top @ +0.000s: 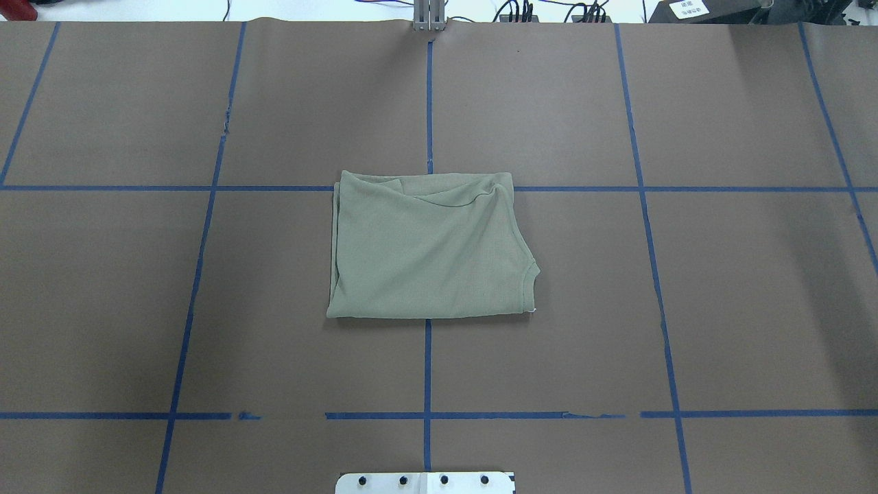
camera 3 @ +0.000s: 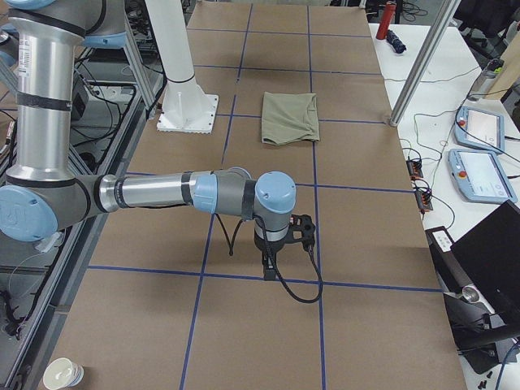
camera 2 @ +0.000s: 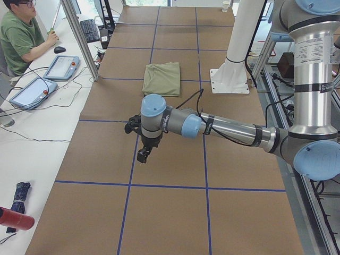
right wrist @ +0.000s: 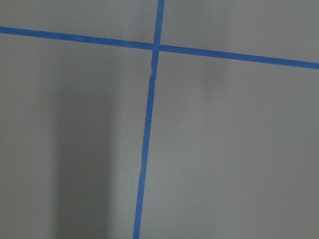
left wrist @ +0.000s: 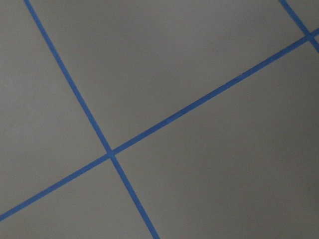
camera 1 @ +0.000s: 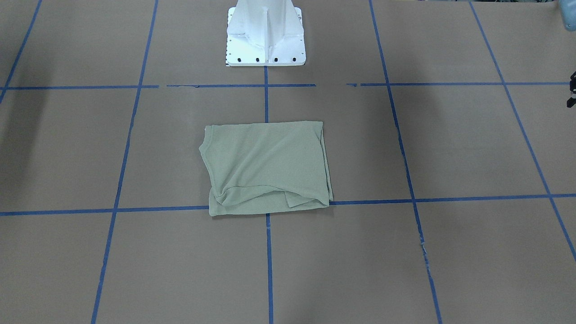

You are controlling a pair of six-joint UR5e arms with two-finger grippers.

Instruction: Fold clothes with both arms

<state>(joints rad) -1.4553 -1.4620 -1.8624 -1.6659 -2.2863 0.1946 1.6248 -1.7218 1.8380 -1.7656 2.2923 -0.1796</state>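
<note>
One folded shirt [top: 429, 250]: long axis left-right, collar toward robot's right. Left gripper [camera 2: 143, 155] and right gripper [camera 3: 269, 264]: finger spread cannot be told.

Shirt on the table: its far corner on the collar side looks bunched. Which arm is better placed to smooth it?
Right, probably. The shirt has its bunched corner on the robot's right half. The left gripper and the right gripper both hang far off, so side decides.
</note>
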